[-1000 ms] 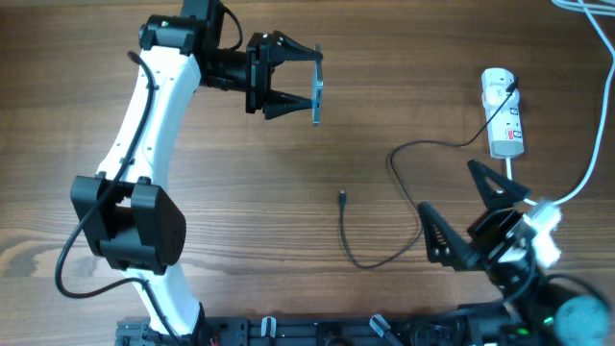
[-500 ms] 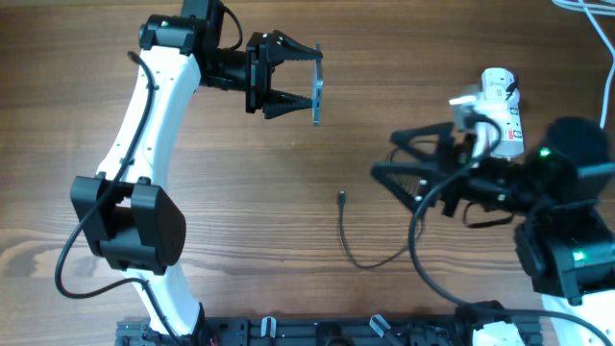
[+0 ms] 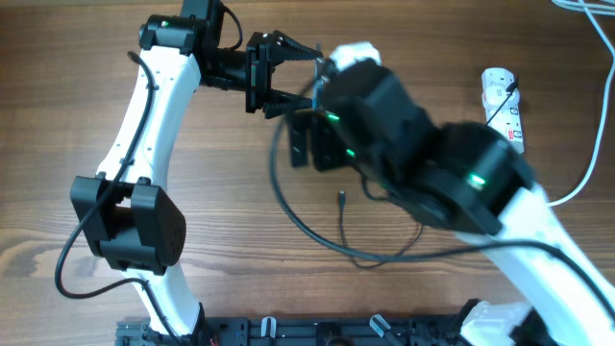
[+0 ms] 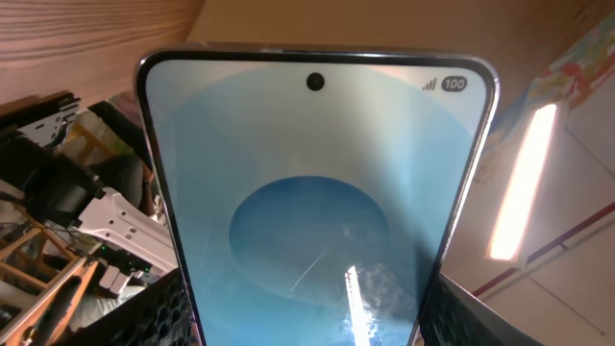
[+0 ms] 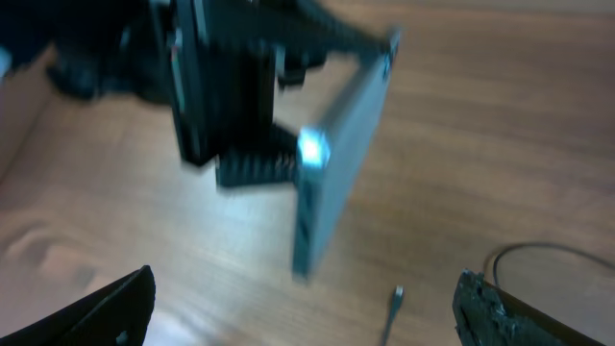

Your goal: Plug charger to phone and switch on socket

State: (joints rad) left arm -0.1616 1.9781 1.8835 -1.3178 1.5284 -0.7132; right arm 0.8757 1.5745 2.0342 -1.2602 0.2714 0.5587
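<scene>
Wooden worktop (image 3: 240, 240) with both steps judged outstanding: left end effector (image 5: 351, 96) clenched on the phone (image 4: 317, 192), held edge-on aloft; right end effector (image 5: 303, 312) released, empty, near the charger (image 3: 342, 226); socket (image 3: 506, 111) well apart, unattended.

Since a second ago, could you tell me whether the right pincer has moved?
Yes: the right pincer swung up and left, from below the socket toward the phone.
</scene>
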